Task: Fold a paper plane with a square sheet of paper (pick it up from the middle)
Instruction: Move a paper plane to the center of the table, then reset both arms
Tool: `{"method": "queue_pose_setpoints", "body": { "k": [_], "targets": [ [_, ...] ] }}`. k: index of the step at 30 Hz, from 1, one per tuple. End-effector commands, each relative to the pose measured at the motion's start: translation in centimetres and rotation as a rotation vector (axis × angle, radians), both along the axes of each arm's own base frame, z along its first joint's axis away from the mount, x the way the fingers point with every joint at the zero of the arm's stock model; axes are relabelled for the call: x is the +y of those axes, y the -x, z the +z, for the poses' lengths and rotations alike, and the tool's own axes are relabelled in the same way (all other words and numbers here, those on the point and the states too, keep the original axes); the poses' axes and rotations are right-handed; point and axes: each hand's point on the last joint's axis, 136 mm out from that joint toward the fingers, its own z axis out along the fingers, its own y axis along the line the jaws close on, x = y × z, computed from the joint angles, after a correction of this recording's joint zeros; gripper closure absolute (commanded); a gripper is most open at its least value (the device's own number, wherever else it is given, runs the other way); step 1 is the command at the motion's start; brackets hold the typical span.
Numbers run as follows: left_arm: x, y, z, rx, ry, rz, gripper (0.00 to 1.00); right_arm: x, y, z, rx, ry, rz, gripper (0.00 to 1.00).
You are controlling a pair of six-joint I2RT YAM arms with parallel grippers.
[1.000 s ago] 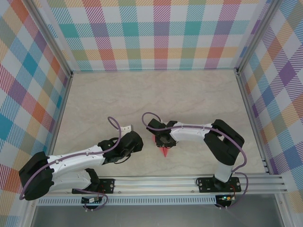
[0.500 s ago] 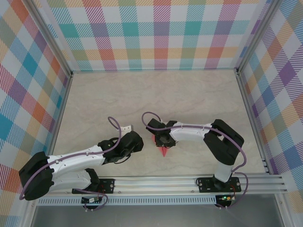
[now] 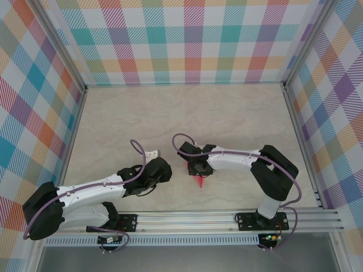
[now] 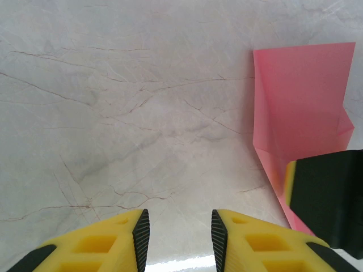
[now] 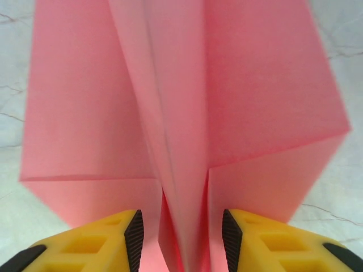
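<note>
- Top external view: a pale marbled surface is enclosed by checked walls. An aluminium rail runs along the bottom of the frame and carries both arm bases.
- The left arm reaches from the lower left toward the centre. The right arm reaches from the lower right toward the left. Their wrists sit near each other just below the centre of the frame, without touching.
- The paper plane, salmon-pink and partly folded, lies on the surface just below centre. It sits beneath the right arm's wrist, with its pointed tip toward the bottom of the frame.
- Right wrist view: the right fingers, yellow with black pads, enter at the bottom edge. They stand apart, one on each side of the plane's raised central ridge. A strip of pink shows between each pad and the ridge, so the fingers are open and astride the ridge rather than pinching it. The two wings spread toward the upper left and upper right.
- Left wrist view: the left fingers are at the bottom edge, parted, with bare surface in the gap between them; they grip nothing. The plane lies at the upper right of this frame, apart from these fingers. A black-and-yellow finger of the right arm at the right edge overlaps the plane's lower part.
</note>
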Motion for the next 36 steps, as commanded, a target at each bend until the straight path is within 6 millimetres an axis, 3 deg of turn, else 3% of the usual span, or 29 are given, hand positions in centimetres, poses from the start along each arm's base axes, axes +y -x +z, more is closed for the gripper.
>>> {"method": "queue_pose_setpoints", "body": {
  "k": [1,13,17,21,25,29,33,36],
  "targets": [
    [-0.6,-0.6,1.3,-0.036,0.001,-0.012,0.63,-0.4,-0.5,2.0,-0.04,0.0,0.015,0.56],
    [-0.7,-0.6,1.1,-0.031,-0.013,-0.02,0.62,-0.5,-0.5,0.1,-0.012,0.043,0.017,0.56],
    [-0.7,-0.7,1.3,-0.035,-0.015,-0.021,0.61,0.0,-0.9,0.3,-0.014,0.037,0.029,0.57],
    [-0.2,-0.6,1.4,-0.037,-0.046,-0.025,0.61,0.5,-1.2,2.7,-0.058,-0.014,0.05,0.53],
    [0.9,-0.9,2.1,-0.072,-0.086,-0.008,0.54,-0.7,-1.6,7.4,-0.184,-0.073,0.066,0.45],
    [2.8,-1.4,3.3,-0.146,-0.148,0.022,0.4,-4.1,-2.2,12.6,-0.368,-0.05,0.051,0.3],
    [6.7,-2.6,5.2,-0.253,-0.273,0.111,0.25,-11.6,-3.5,16.5,-0.578,0.078,-0.083,0.11],
    [10.6,-3.8,7.2,-0.325,-0.358,0.211,0.15,-16.7,-4.7,17.6,-0.68,0.142,-0.169,0.04]
  ]
}}
